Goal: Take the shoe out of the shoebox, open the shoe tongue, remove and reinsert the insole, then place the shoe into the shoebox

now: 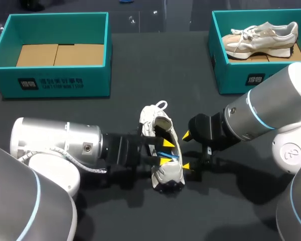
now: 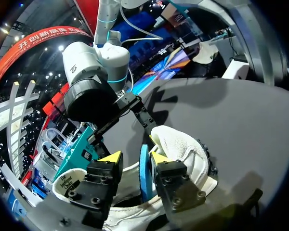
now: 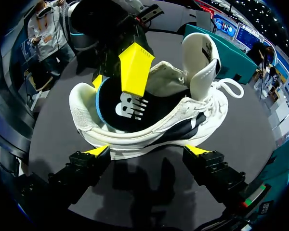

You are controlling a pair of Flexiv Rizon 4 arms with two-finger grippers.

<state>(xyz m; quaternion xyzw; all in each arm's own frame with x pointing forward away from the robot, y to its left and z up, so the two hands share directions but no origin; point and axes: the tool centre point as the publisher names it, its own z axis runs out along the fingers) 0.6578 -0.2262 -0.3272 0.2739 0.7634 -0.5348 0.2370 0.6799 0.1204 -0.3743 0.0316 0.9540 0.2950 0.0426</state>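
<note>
Shoe (image 1: 166, 175) is sitting out on the table (image 1: 140, 105), right between my two grippers. Left gripper (image 1: 166, 152) is dug into the shoe's opening at the blue-edged insole (image 3: 127, 108), but honestly I can't tell if it's pinching anything. Right gripper (image 1: 186, 150) is spread wide just beside the sole, holding nothing.

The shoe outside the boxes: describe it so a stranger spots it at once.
Start at the dark table, nearer than the two teal boxes. A white shoe lies mid-table between the left tool and right tool. Unlike the boxed shoe, its blue-edged insole shows.
</note>
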